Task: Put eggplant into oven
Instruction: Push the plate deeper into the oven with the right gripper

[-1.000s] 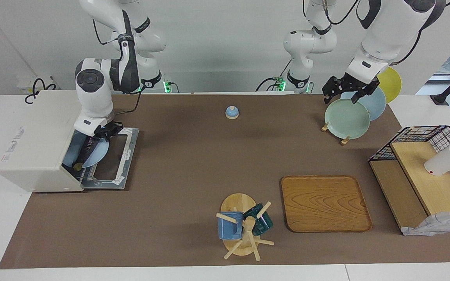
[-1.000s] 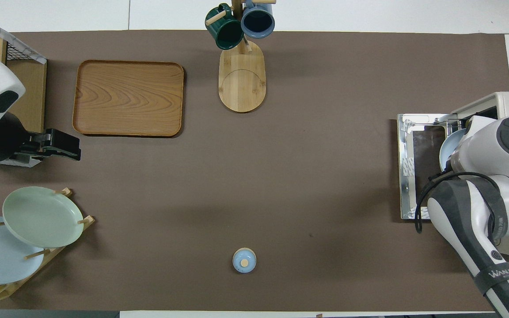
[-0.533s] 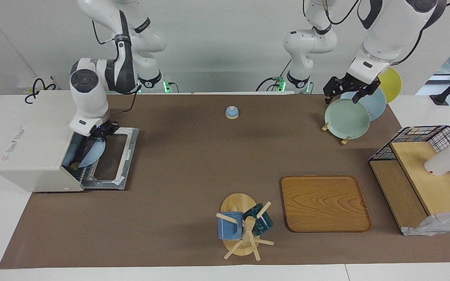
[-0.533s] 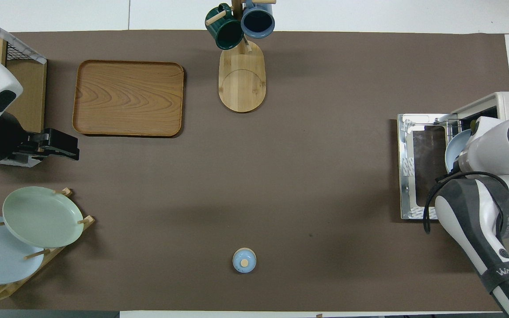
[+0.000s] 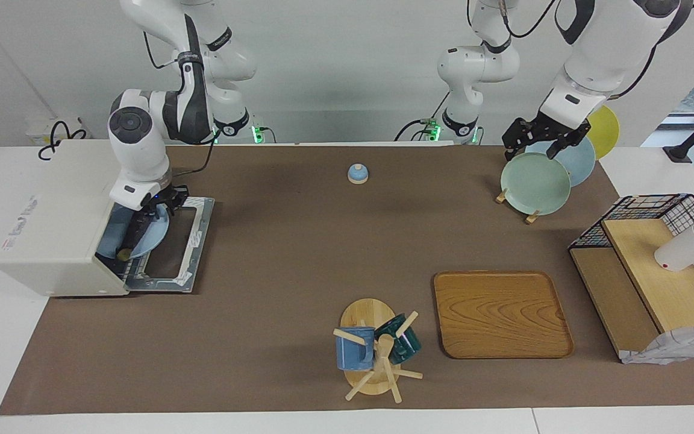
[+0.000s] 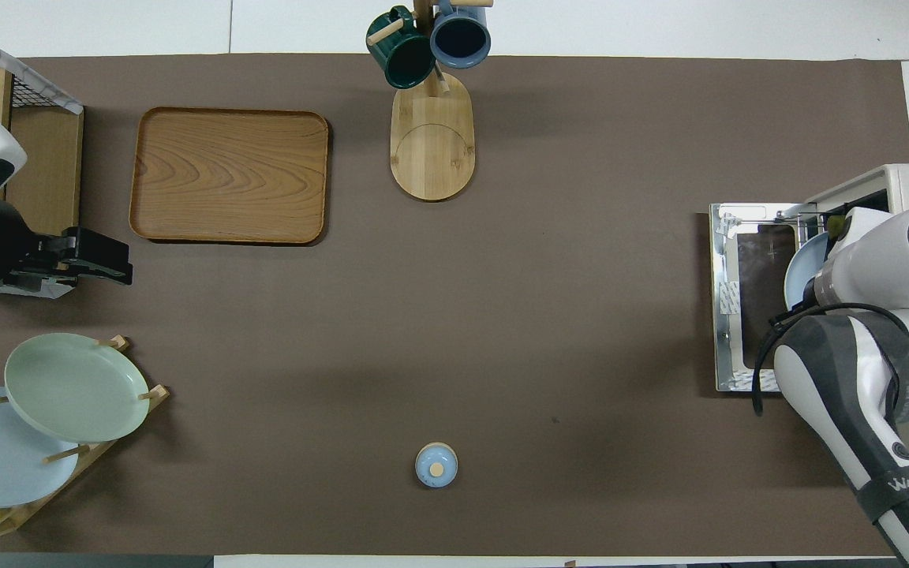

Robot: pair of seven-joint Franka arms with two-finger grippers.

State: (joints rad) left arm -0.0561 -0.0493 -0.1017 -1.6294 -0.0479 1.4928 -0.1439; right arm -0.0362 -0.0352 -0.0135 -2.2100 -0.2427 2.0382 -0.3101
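The cream-white oven [image 5: 52,229] stands at the right arm's end of the table, and its glass door [image 5: 181,241] lies dropped open. The dark eggplant [image 5: 132,232] lies on a light blue plate [image 5: 153,236] that sits half inside the oven's mouth. My right gripper [image 5: 160,206] is at the plate's rim nearer the robots and is opening. In the overhead view the oven [image 6: 896,185] and the plate's edge [image 6: 795,268] show, but the arm hides the eggplant and the gripper. My left gripper [image 5: 532,143] waits open and empty above the plate rack.
A plate rack [image 5: 537,181] holds green, blue and yellow plates. A small blue lid [image 5: 357,173] lies near the robots. A mug tree [image 5: 377,352] and a wooden tray [image 5: 500,313] lie farther out. A wire shelf [image 5: 654,265] with a white cup [image 5: 684,247] stands at the left arm's end.
My right gripper pushed the plate with the eggplant deeper into the oven, then drew it slightly back out. My left gripper shifted a little sideways.
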